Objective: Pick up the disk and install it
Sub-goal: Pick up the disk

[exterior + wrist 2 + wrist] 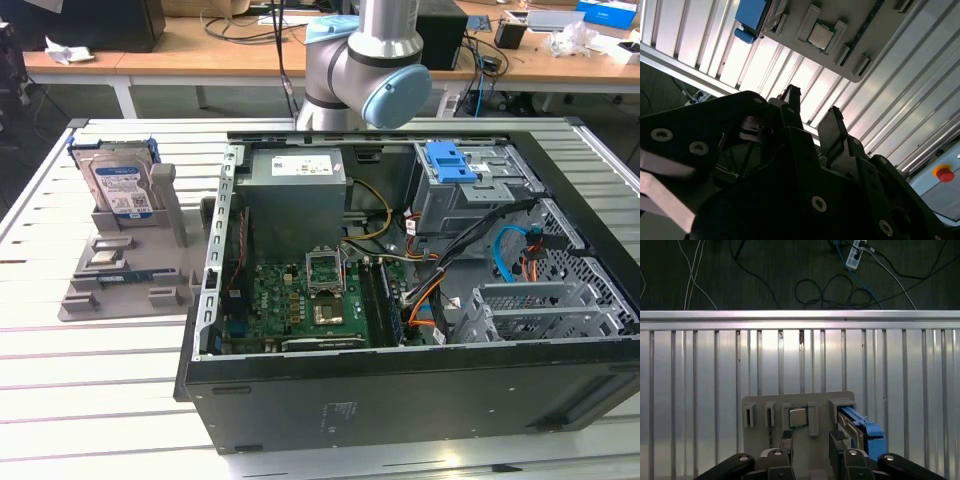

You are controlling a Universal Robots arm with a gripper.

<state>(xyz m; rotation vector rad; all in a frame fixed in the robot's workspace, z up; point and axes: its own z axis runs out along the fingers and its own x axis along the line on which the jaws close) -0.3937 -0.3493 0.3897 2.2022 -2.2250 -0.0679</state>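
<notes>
Disk: you see the disk [120, 186] standing upright in the grey holder [135, 285] at the exterior view's left, beside the open computer case [400, 400].
Gripper: your gripper [812, 442] is apart from the disk.
Jaws: spread, grasping nothing.
Holder: a chip [798, 417] lies in another slot.

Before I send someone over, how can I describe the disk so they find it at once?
Start at the open black computer case; to the exterior view's left of it sits a grey holder. The disk stands upright at its far end: silver, framed in blue, while the small chip lies flat.
</notes>
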